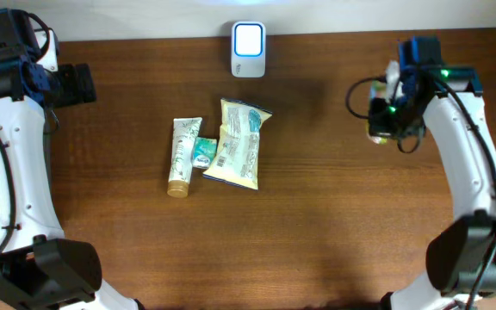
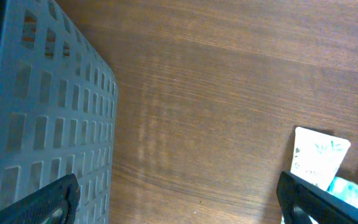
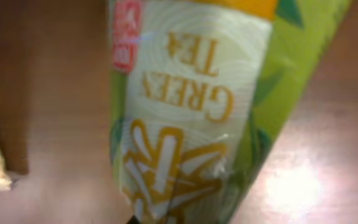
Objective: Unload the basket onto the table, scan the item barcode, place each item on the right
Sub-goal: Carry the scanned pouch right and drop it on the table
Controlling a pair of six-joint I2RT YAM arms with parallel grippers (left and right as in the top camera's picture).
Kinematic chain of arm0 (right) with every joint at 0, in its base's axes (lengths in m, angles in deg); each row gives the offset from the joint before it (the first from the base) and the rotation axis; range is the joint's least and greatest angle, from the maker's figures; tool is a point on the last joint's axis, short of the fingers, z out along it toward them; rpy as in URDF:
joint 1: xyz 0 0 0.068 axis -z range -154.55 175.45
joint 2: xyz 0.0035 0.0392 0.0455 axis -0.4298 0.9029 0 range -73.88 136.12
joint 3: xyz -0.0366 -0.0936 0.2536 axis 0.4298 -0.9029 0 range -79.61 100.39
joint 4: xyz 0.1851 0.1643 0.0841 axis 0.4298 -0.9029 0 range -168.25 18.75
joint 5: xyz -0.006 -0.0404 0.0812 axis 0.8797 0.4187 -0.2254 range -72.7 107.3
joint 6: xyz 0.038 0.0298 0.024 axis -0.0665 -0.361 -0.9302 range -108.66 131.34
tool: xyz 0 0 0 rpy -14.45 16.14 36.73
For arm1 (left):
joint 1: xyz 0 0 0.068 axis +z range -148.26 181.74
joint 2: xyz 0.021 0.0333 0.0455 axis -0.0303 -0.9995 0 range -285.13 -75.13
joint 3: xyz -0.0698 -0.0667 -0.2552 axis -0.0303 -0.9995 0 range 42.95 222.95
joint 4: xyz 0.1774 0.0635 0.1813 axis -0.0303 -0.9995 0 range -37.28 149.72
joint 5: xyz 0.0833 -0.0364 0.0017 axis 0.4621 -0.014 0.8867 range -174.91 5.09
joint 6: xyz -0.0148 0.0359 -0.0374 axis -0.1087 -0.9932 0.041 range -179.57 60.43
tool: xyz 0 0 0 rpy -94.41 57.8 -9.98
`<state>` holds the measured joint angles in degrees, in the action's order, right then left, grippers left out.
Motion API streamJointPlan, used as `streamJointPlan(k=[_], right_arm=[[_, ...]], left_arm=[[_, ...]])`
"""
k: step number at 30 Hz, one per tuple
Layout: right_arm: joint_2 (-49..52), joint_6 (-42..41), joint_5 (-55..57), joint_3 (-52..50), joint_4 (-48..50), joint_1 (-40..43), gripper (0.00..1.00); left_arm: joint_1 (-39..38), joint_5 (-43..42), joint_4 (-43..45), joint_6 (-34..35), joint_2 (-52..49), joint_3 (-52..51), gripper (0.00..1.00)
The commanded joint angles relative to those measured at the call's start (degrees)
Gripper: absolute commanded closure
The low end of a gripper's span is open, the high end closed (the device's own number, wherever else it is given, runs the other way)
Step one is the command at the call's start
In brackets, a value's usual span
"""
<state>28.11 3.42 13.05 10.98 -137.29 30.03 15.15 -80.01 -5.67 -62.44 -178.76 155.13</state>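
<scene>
Close against the right wrist camera, the green tea pack (image 3: 191, 112) fills the frame, clamped in the closed right fingers (image 1: 384, 114) at the overhead view's upper right. The left fingers (image 2: 48, 200) are spread wide at upper left. Farther off, the scanner (image 1: 248, 39) sits top centre on the table (image 1: 317, 224).

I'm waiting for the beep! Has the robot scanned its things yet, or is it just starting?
Done: the right gripper is shut on a green tea pack. In hand: that pack is held off to the side of the lit scanner, moving away from it. Left: putting it down at the right, while the tube, small teal packet and snack bag lie on the table.
</scene>
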Motion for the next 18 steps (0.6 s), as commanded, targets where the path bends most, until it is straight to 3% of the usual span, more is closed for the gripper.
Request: streamJointPlan(k=[1, 6, 10, 12, 13, 15, 18], right_arm=[[-0.2, -10.3, 0.4, -9.9, 7.3, 8.1, 0.96], [-0.2, -15.3, 0.4, -23.9, 24.0, 21.2, 0.96], [-0.2, -15.3, 3.9, -25.1, 27.4, 24.1, 0.95], [-0.2, -15.2, 6.7, -25.1, 28.4, 24.1, 0.63], [-0.3, -15.0, 6.2, -24.8, 28.4, 24.1, 0.59], [-0.4, -15.0, 4.6, -22.6, 24.9, 23.9, 0.38], [-1.0, -11.6, -2.5, -12.7, 12.7, 23.9, 0.37]], left_arm=[[0.2, -0.2, 0.1, -0.9, -0.2, -0.1, 0.01], [0.2, -0.2, 0.1, -0.9, -0.2, -0.1, 0.01], [0.2, -0.2, 0.1, -0.9, -0.2, -0.1, 0.01], [0.2, -0.2, 0.1, -0.9, -0.2, -0.1, 0.01], [0.2, -0.2, 0.1, -0.9, -0.2, -0.1, 0.01], [0.2, -0.2, 0.1, -0.9, -0.2, -0.1, 0.01], [0.2, -0.2, 0.1, -0.9, -0.2, -0.1, 0.01]])
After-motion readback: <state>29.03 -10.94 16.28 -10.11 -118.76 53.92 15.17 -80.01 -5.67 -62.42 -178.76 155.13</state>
